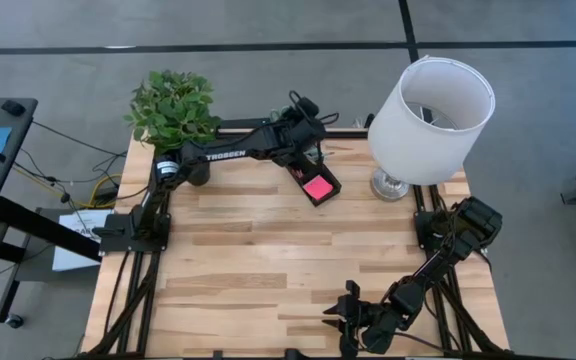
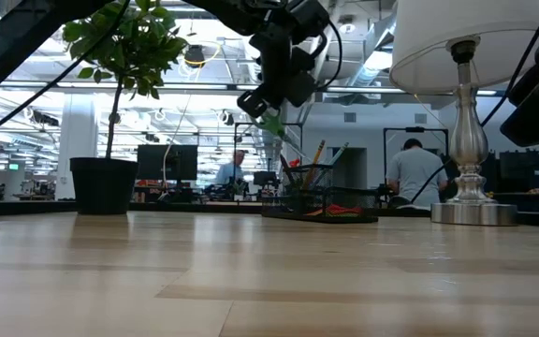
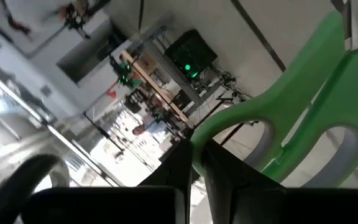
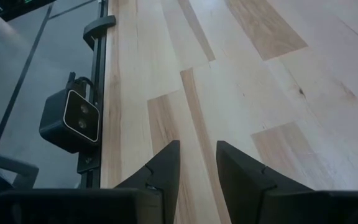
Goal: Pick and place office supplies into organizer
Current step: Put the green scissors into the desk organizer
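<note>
My left gripper (image 1: 303, 138) hangs over the far middle of the table, above the black organizer (image 1: 320, 180), and is shut on the green-handled scissors (image 3: 303, 106). In the low view the gripper (image 2: 268, 98) is above the organizer (image 2: 318, 198), and the green handle (image 2: 272, 124) shows just under it. A pink sticky-note pad (image 1: 318, 187) lies in the organizer's low tray. Pencils and pens (image 2: 318, 154) stand in its slotted section. My right gripper (image 1: 340, 318) waits open at the table's near edge, with nothing between its fingers (image 4: 166, 163). My left gripper pinches the rim of one green handle loop (image 3: 199, 134) between its two fingertips (image 3: 180, 155). The scissors are lifted clear of the table and slant down from the gripper toward the organizer. Whether their lower end touches the organizer cannot be told.
A white lamp (image 1: 430, 118) stands at the far right, close beside the organizer. A potted plant (image 1: 173, 105) stands at the far left corner. The wooden tabletop (image 1: 268, 260) lies bare between the arms. People show in the room beyond the table.
</note>
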`<action>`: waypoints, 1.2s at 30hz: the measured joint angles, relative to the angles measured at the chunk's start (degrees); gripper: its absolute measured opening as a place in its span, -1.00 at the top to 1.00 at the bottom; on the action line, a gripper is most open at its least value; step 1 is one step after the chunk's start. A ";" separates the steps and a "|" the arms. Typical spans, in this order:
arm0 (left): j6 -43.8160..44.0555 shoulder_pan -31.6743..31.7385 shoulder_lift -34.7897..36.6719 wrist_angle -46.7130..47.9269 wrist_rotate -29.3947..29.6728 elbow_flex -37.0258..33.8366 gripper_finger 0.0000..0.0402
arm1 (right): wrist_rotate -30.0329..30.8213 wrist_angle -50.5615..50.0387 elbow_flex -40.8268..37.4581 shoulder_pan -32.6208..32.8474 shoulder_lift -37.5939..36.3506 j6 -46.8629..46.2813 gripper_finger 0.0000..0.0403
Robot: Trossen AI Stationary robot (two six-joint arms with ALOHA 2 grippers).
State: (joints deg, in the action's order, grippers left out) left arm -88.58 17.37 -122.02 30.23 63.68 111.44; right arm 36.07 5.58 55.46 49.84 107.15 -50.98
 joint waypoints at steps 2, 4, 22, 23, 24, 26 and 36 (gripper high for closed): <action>-3.32 -0.07 0.00 0.24 -0.38 0.00 0.93 | 0.00 0.00 0.00 0.00 0.00 0.04 0.52; -6.03 -0.07 0.00 0.05 -0.88 0.00 0.93 | 0.00 0.00 0.00 0.00 0.00 0.04 0.52; -16.19 0.76 -9.07 -12.46 -0.92 0.11 0.82 | 0.00 -0.85 0.02 -0.04 0.02 0.39 0.52; -17.10 0.68 -9.77 -13.64 -1.40 0.09 0.79 | 0.00 -1.06 0.02 -0.04 0.00 0.39 0.52; -17.56 0.48 -10.23 -15.13 -1.61 0.07 0.76 | 0.00 -1.23 0.02 -0.04 0.02 0.39 0.52; -17.75 0.26 -10.40 -16.30 -2.59 0.09 0.69 | 0.00 -1.76 0.02 -0.07 0.02 0.39 0.52; -16.56 -0.91 -10.40 -18.37 -4.44 0.20 0.33 | 0.22 -2.60 0.02 -0.06 0.04 -0.09 0.52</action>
State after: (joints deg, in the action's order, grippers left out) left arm -105.14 16.45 -132.42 11.86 59.24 111.63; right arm 36.29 2.98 55.48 49.78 107.20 -51.07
